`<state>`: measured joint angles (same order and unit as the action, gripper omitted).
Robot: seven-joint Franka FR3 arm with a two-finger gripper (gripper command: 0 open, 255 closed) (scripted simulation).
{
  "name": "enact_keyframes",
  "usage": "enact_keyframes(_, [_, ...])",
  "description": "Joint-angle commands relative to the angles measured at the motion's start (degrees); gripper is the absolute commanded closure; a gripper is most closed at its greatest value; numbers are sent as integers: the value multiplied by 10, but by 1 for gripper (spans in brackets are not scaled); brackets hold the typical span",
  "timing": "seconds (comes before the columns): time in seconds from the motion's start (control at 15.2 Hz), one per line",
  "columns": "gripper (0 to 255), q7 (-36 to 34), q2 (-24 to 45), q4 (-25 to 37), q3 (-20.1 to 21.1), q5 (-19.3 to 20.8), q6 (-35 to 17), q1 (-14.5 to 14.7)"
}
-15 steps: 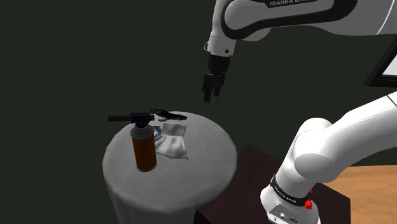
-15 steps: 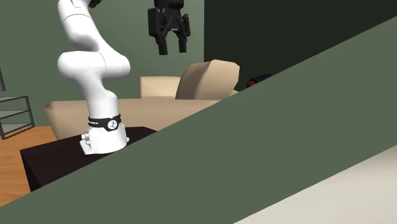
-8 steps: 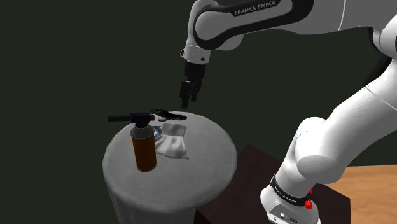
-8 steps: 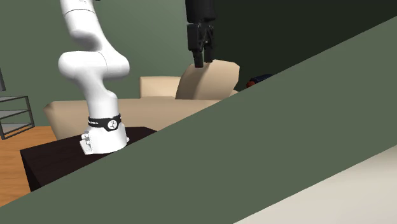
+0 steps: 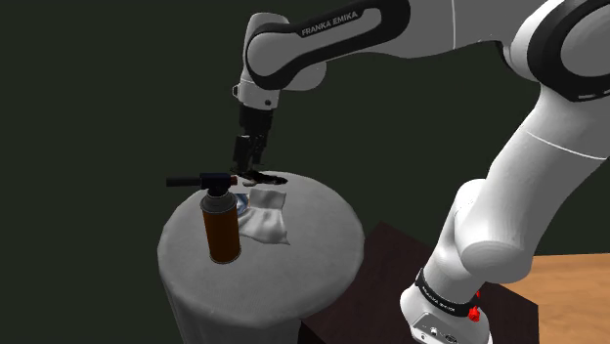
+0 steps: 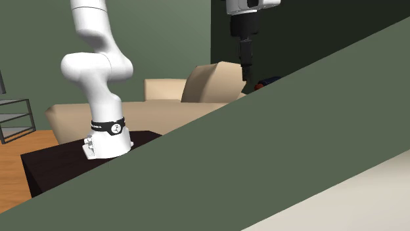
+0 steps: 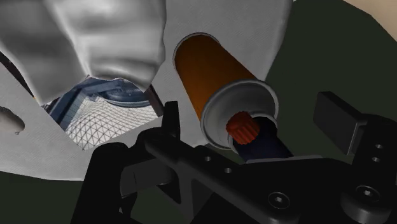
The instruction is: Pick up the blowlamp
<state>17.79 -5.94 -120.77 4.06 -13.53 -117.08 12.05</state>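
Note:
The blowlamp (image 5: 222, 230) stands upright on a round grey-covered table (image 5: 303, 264). It has an orange-brown canister and a dark torch head (image 5: 207, 182) whose nozzle points to the shoulder view's left. My black gripper (image 5: 242, 162) hangs just above the torch head, slightly to the shoulder view's right. In the wrist view the canister (image 7: 210, 67), its grey collar and a red knob (image 7: 243, 127) lie below the gripper (image 7: 251, 116). The fingers (image 7: 333, 114) stand apart, open, touching nothing. In the second exterior view the gripper (image 6: 246, 71) hangs over a small red and blue part of the blowlamp (image 6: 266, 82).
A crumpled white cloth (image 5: 266, 220) lies beside the blowlamp, over a blue meshed object (image 7: 102, 118). A small black item (image 5: 262, 178) rests at the table's far edge. The dark stand (image 5: 391, 264) is at the lower right. A green slanted surface (image 6: 276, 157) hides the table in the second exterior view.
The gripper has swung toward the shoulder view's left and come down, from high beside the table to just above the blowlamp's head. The blowlamp has not moved.

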Motion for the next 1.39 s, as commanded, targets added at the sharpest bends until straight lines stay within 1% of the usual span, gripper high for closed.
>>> enact_keyframes(0.0, [0, 11, 32, 23, 8, -6, -15, 9])
enact_keyframes(0.13, [0, 19, 57, 45, 14, -9, -22, 15])
enact_keyframes(0.59, [0, 30, 76, 12, 16, -15, -73, 17])
enact_keyframes(0.73, [0, 31, 78, 9, 16, -15, -77, 17])
enact_keyframes(0.79, [255, 31, 78, 10, 16, -15, -77, 17])
enact_keyframes(1.32, [255, 31, 77, 9, 16, -15, -77, 17])
